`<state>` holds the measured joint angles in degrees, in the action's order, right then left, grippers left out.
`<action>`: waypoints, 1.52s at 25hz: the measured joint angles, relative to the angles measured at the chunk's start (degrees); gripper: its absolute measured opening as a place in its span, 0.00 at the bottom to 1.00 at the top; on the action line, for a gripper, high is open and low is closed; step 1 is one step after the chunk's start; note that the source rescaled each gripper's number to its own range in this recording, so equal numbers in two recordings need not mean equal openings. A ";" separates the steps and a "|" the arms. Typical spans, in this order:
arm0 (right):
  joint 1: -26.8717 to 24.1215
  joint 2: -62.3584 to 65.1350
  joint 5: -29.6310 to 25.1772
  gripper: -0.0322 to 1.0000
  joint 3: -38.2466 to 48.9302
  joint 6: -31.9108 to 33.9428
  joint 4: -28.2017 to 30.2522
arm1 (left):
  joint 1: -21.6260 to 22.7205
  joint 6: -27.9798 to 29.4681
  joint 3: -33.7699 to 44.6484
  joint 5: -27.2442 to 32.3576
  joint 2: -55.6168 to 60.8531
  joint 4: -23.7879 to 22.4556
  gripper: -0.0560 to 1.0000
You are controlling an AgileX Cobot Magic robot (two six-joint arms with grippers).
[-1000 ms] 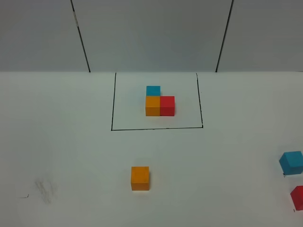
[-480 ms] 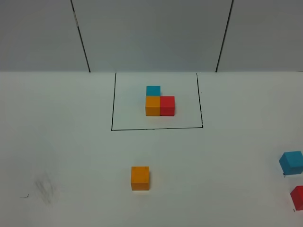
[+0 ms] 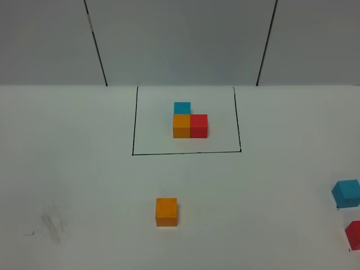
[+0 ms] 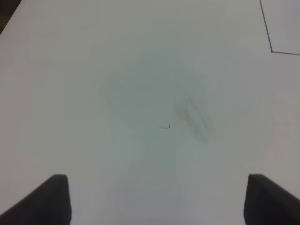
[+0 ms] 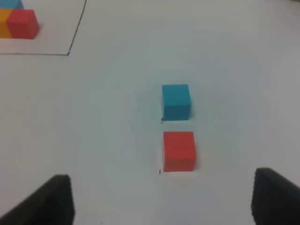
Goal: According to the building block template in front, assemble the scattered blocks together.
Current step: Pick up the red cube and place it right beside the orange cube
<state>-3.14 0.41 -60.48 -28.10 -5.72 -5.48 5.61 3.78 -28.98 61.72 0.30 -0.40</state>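
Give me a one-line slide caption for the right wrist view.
Open right claw facing loose blue block and red block, close but not touching; framed template beyond.

Template (image 3: 189, 122): black-outlined orange-red-blue L, flat, joined. Orange cube (image 3: 166, 212) sits at its 6 o'clock. Blue cube (image 3: 346, 193) and red cube (image 3: 354, 234) at 4 o'clock, near each other, apart.

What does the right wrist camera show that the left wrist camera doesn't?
Only right wrist: the loose blue cube and loose red cube, apart from each other, plus part of the framed template. Only left wrist: a grey smudge and a small black tick on the table. Both: the white table, a corner of the black outline, and open jaws holding nothing.
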 joint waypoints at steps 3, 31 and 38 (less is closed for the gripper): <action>0.00 0.00 0.00 0.63 0.00 0.00 0.00 | 0.00 0.02 0.00 0.00 0.00 0.00 0.65; 0.00 -0.80 1.81 0.63 -0.95 5.72 2.29 | 0.00 0.06 0.00 0.00 0.00 0.00 0.65; 0.00 -20.38 10.40 0.63 -6.17 9.00 6.49 | 0.00 0.06 0.00 0.00 0.00 0.00 0.65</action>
<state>-3.14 -19.97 -50.08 -34.27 3.29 1.02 5.61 3.84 -28.98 61.72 0.30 -0.40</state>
